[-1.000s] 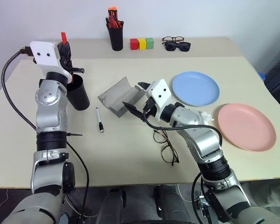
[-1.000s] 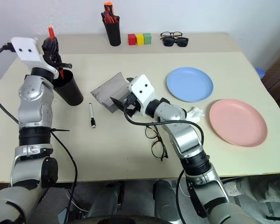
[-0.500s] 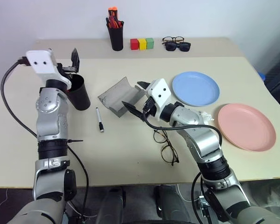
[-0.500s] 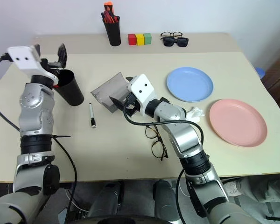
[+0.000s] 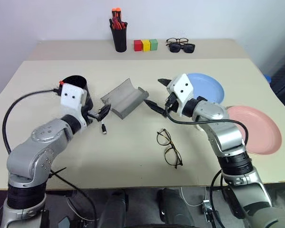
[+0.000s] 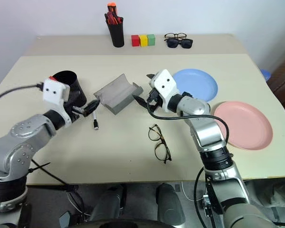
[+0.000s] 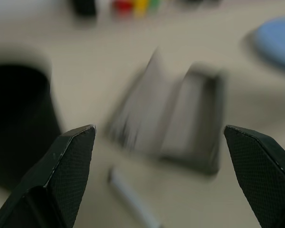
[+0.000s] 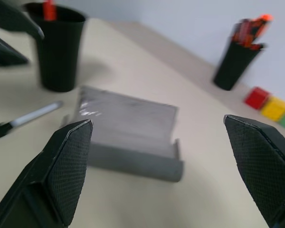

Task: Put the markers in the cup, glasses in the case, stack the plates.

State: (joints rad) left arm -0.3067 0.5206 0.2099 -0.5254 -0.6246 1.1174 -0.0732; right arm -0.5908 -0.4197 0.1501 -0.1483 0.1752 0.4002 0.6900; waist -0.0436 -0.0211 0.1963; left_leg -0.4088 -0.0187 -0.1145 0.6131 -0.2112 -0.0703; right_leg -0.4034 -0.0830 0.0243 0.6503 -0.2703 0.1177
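The black cup [image 5: 78, 83] stands at the table's left, with the red end of a marker [image 8: 49, 9] poking out of it. Just right of the cup, my left gripper [image 5: 99, 114] hovers low and open, right above the white marker [image 5: 103, 128] lying on the table. The grey case [image 5: 124, 97] lies open in the middle. Right of the case, my right gripper [image 5: 154, 91] is open and empty, pointing toward it. The thin-rimmed glasses [image 5: 168, 147] lie in front of it. A blue plate [image 5: 210, 89] and a pink plate [image 5: 259, 129] sit apart on the right.
At the back edge stand a narrow black cup of orange-red markers [image 5: 118, 34], three coloured blocks [image 5: 146, 45] and two more pairs of dark glasses [image 5: 181, 45]. A crumpled white scrap lies between the plates, mostly behind my right arm.
My left gripper opened over the cup and left the red-ended marker in it. It then dropped down and back to the white marker. My right gripper shifted slightly right.
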